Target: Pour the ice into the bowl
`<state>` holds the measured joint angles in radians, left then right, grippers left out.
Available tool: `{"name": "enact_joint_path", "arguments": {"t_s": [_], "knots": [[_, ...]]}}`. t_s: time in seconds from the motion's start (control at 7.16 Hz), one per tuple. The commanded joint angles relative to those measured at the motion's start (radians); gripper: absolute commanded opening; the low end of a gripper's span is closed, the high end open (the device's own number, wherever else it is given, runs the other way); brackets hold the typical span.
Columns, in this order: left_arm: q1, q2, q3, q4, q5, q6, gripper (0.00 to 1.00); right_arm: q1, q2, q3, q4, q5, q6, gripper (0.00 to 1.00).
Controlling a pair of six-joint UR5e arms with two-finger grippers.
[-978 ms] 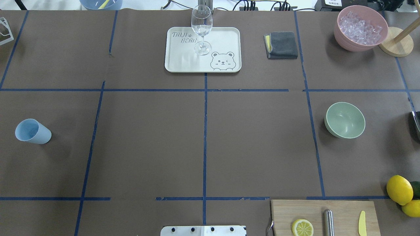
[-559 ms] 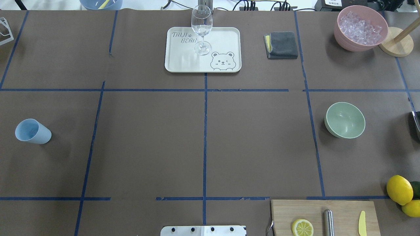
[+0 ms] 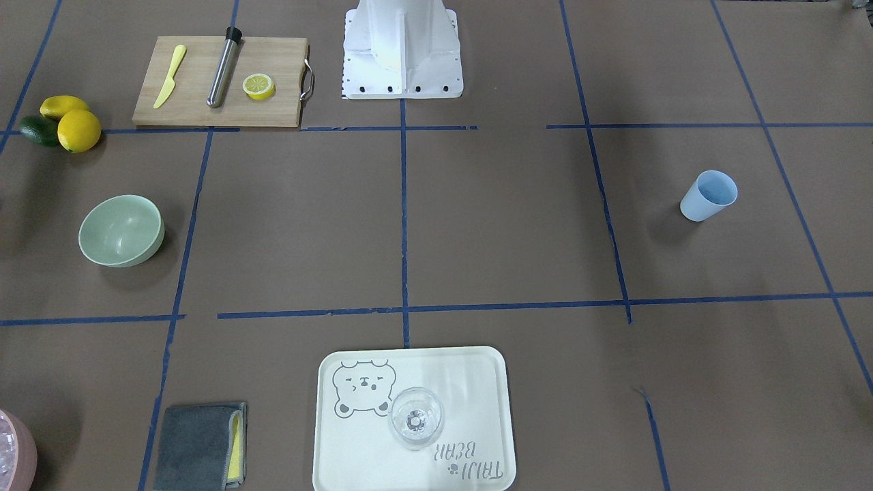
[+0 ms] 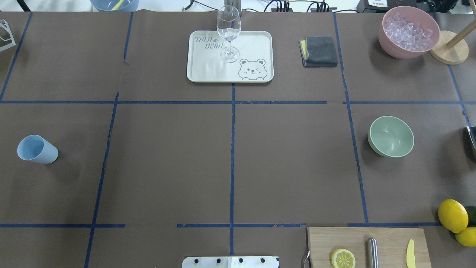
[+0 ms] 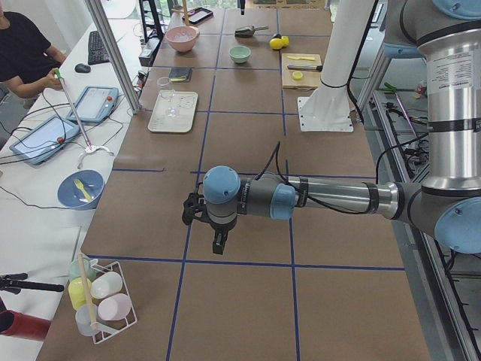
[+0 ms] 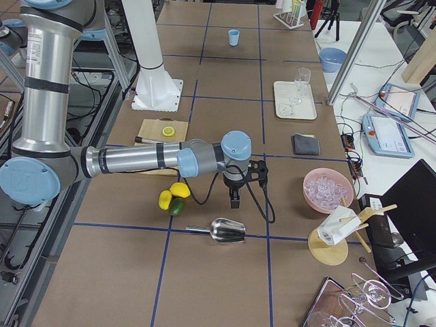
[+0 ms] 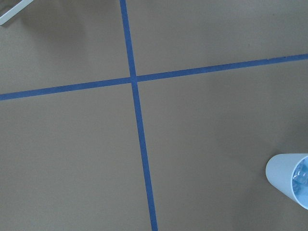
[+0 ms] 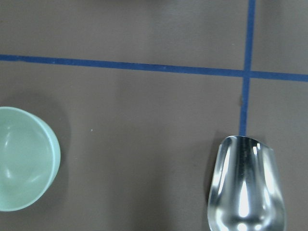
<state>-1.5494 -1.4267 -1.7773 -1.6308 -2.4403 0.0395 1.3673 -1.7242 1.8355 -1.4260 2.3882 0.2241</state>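
The mint-green bowl [image 4: 391, 136] stands empty on the right side of the table, also seen in the front view [image 3: 121, 230] and at the left edge of the right wrist view [image 8: 24, 163]. The ice [image 7: 302, 175] glints inside the pale blue cup [image 4: 37, 149] on the left side. My left gripper [image 5: 218, 247] hangs pointing down over the table's left end; my right gripper [image 6: 235, 202] hangs over the right end near a metal scoop [image 6: 227, 231]. Both show only in the side views, so I cannot tell if they are open or shut.
A pink tub of whitish lumps [image 4: 408, 31] stands at the far right. A wine glass [image 4: 228, 33] stands on a bear tray [image 4: 253, 44], beside a grey cloth [image 4: 319, 51]. A cutting board [image 4: 366, 242] and lemons [image 4: 452, 215] lie near right.
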Motion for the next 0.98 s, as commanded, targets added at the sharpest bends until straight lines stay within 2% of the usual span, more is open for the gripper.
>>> {"name": "enact_joint_path", "arguments": {"t_s": [0.0, 0.28, 0.56, 0.7, 0.84], "knots": [[0.000, 0.020, 0.001, -0.006, -0.020, 0.000, 1.00, -0.149, 0.009, 0.001, 0.141, -0.003, 0.149, 1.00], [0.000, 0.022, 0.001, -0.006, -0.052, 0.000, 1.00, -0.268, 0.038, -0.009, 0.234, -0.053, 0.388, 1.00], [0.000, 0.022, 0.001, -0.006, -0.052, 0.000, 1.00, -0.341, 0.165, -0.106, 0.248, -0.087, 0.554, 0.97], [0.000, 0.022, 0.002, -0.006, -0.052, 0.000, 1.00, -0.356, 0.184, -0.136, 0.281, -0.099, 0.567, 0.95], [0.000, 0.020, 0.002, -0.006, -0.052, 0.000, 1.00, -0.370, 0.186, -0.201, 0.364, -0.100, 0.569, 0.95]]}}
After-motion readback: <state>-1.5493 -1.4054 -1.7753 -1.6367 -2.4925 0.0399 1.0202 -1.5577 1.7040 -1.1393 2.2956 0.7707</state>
